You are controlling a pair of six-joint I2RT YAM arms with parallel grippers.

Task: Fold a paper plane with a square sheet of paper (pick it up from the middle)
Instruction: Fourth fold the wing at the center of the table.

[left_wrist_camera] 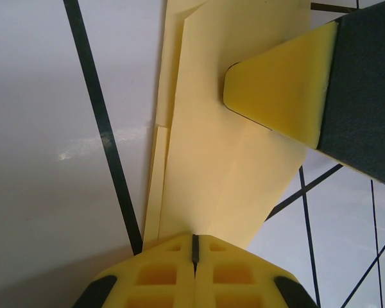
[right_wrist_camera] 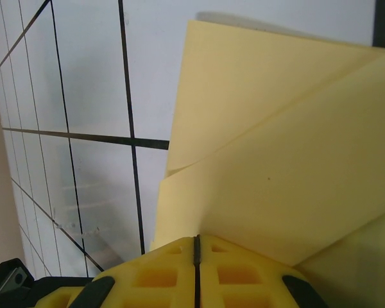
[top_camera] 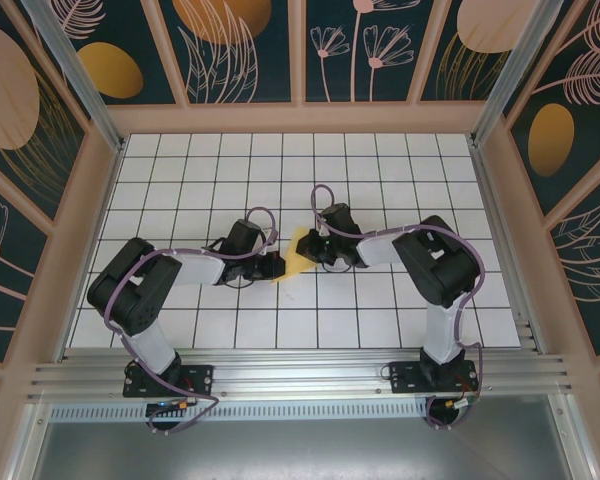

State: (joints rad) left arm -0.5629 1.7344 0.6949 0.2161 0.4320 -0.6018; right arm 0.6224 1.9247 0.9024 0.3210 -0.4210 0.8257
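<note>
I am clamping the folded yellow paper point(top_camera: 295, 261) at frame centre, my left end effector point(top_camera: 278, 268) on its lower-left end, my right end effector point(top_camera: 314, 246) on its upper-right, its long axis running between them.

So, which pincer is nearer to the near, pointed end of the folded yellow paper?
Left. The left pincer is shut on the folded yellow paper right beside that end; the right pincer is shut on its far, wider part.
</note>
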